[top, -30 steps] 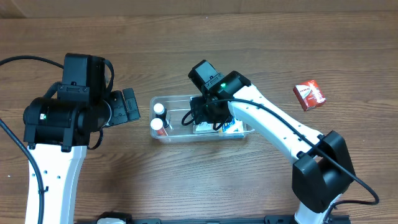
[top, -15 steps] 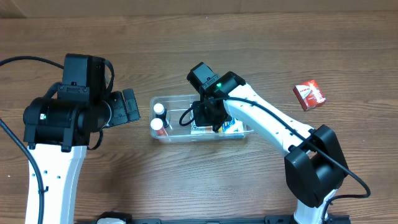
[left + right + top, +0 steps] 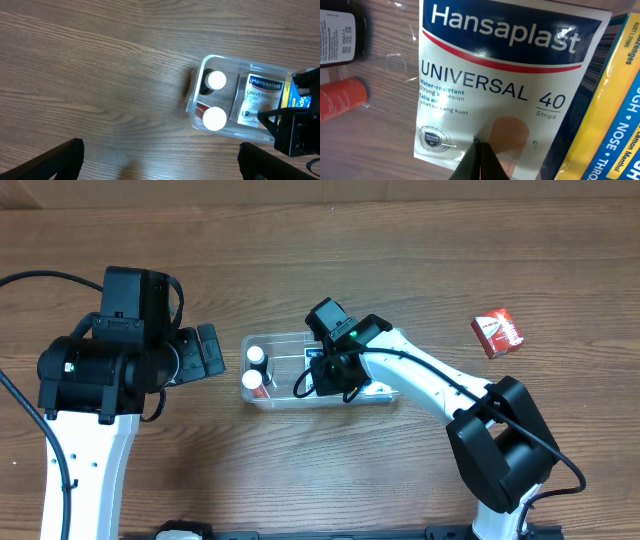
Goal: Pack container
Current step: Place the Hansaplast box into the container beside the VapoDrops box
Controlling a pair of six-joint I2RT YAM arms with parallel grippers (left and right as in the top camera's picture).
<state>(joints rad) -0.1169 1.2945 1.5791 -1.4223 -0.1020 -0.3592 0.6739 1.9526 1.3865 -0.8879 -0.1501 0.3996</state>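
Note:
The clear container [image 3: 276, 339] lies mid-table; its rim also shows in the left wrist view [image 3: 220, 58]. Inside it are two white-capped bottles [image 3: 257, 355] [image 3: 252, 380], a white Hansaplast box [image 3: 505, 75] [image 3: 255, 97] and a yellow-and-blue box [image 3: 615, 110]. My right gripper [image 3: 332, 372] reaches into the container. Its jaws are shut with nothing between them, and the tips [image 3: 477, 150] are right over the Hansaplast box's lower part. My left gripper [image 3: 205, 350] hangs open to the left of the container, its fingers spread wide [image 3: 162, 165] above bare wood.
A small red box [image 3: 497, 332] lies on the table at the far right, apart from the container. A dark bottle [image 3: 337, 35] and a red bottle [image 3: 342, 95] lie at the container's left end.
My right gripper has gone from partly open to shut and has moved lower into the container. The left arm has not moved.

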